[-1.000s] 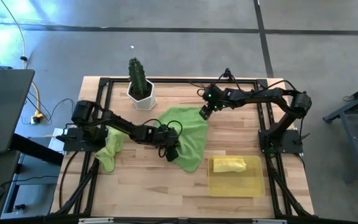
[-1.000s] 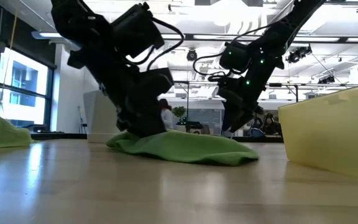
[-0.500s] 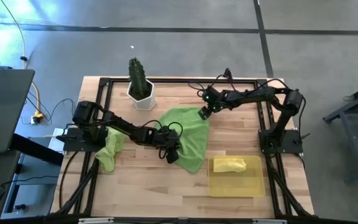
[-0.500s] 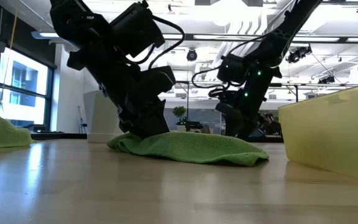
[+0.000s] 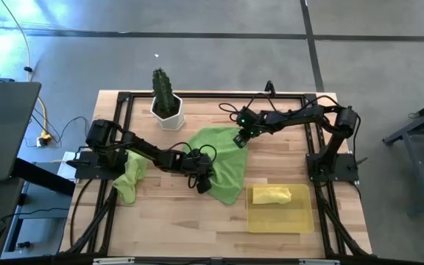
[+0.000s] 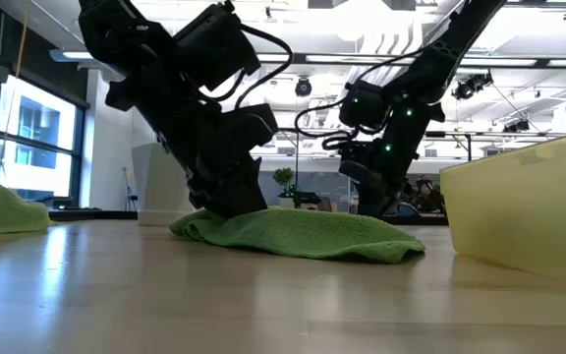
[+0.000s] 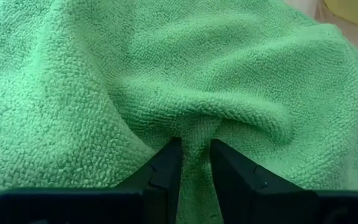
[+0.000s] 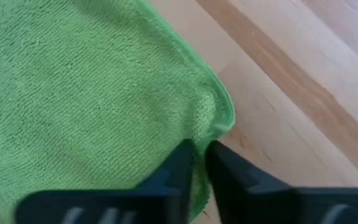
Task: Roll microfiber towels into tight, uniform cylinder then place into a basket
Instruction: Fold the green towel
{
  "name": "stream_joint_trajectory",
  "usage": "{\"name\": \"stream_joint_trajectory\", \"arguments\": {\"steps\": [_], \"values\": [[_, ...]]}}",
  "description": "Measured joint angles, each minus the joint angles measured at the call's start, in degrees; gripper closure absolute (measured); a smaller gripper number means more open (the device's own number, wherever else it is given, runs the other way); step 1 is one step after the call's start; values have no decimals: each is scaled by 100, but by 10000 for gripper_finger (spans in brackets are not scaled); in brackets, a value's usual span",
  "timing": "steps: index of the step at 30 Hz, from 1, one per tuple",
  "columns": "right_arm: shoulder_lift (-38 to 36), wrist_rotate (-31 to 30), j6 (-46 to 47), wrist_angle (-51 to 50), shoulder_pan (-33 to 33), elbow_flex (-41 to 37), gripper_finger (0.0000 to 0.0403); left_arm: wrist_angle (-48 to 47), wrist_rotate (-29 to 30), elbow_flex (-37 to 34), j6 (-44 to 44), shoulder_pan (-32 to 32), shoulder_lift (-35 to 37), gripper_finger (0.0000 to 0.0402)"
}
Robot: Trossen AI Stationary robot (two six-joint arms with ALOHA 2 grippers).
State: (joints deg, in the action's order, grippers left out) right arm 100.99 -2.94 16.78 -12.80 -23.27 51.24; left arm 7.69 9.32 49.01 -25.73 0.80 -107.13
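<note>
Now both claws pinch the green towel [image 5: 223, 158]: left claw [image 7: 194, 158] a fold, right claw [image 8: 199, 163] a corner. It's soft & floppy, so grab edges.

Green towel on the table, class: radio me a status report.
Left gripper pinching a fold of the spread green towel. Right gripper shut on its corner. Yellow towel in basket. Nothing in the way.
</note>
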Motion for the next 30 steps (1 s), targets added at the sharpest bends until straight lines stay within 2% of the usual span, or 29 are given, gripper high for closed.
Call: {"name": "stream_joint_trajectory", "arguments": {"steps": [3,8,14,23,30], "values": [[0,1,-227,-2,0,0,396,30,11,-6,43,0,14,323],[-175,-6,-674,-91,19,0,398,170,-9,-22,390,-1,218,323],[-826,-183,-1397,-287,175,0,401,291,205,-11,1009,-4,809,323],[-2019,-285,-3782,-697,998,0,402,630,1518,13,2184,-77,1595,323],[-2771,-770,-5345,-669,1887,0,402,1268,1273,9,3066,-393,1672,323]]}}
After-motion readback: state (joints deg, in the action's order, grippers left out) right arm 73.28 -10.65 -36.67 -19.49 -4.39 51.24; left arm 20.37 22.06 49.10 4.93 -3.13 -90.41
